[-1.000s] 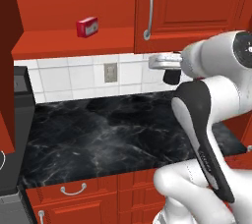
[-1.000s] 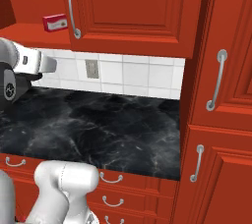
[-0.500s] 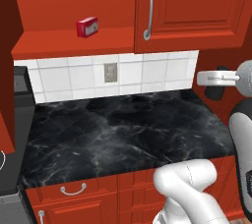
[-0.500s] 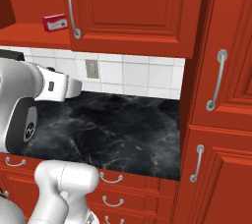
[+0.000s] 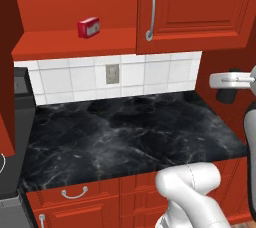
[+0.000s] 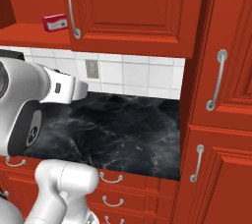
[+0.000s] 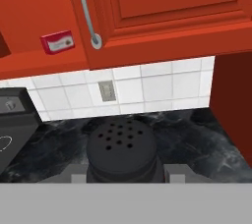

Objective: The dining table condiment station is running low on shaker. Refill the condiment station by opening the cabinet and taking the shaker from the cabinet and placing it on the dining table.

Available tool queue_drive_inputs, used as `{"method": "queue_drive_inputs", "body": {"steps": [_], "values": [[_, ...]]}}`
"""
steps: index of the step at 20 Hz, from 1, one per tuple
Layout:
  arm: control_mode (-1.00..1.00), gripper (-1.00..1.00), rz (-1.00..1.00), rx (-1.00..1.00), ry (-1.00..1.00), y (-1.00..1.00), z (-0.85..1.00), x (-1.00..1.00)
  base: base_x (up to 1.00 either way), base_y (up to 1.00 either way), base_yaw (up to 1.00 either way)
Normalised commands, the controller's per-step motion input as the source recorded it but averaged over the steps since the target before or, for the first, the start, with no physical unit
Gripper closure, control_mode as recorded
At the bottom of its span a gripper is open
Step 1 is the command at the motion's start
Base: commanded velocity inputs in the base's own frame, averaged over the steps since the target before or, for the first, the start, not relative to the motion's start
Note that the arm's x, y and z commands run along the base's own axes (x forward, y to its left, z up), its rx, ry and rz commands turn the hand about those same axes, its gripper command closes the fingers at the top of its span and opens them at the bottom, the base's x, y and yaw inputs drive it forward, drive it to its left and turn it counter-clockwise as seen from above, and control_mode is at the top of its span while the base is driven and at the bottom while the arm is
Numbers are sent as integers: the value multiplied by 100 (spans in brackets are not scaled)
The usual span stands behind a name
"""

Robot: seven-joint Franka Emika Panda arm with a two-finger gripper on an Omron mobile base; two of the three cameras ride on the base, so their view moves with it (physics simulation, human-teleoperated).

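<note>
Right up close in the hand view, the gripper (image 7: 123, 176) has a dark shaker (image 7: 122, 153) clamped between its two tips, jaws about half apart and pressed to the shaker's sides, the round perforated lid facing the lens. The left base view catches the same shaker (image 5: 229, 94) from the side, hanging dark beneath the white hand at the right edge, off the right end of the black marble worktop (image 5: 125, 137). From the right base view I get the arm's white forearm reaching over the worktop's (image 6: 123, 134) left part, but the hand's tip is not clear there.

Beyond it, the white tiled wall with a grey outlet plate (image 7: 107, 91); the outlet (image 5: 112, 74) shows in the left base view too. Above, the cabinet (image 7: 167, 7) door is shut, its silver bar handle (image 7: 86, 9) running down the left edge. A small red box (image 7: 58, 42) sits on the open red shelf left of it. The right base view adds a tall red cupboard (image 6: 221, 95) at the worktop's right end and drawers (image 6: 113, 188) below its front edge. A black appliance (image 5: 12, 142) stands at the worktop's left end.
</note>
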Motion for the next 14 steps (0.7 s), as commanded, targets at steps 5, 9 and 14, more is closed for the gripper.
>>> {"method": "queue_drive_inputs", "body": {"steps": [5, 9, 14], "values": [[-100, 100, 0, 0, 0, 0, 0, 0, 0, 0, 0], [100, 100, 0, 0, 0, 0, 0, 0, 0, 0, 0], [100, 100, 0, 0, 0, 0, 0, 0, -47, 12, 36]]}}
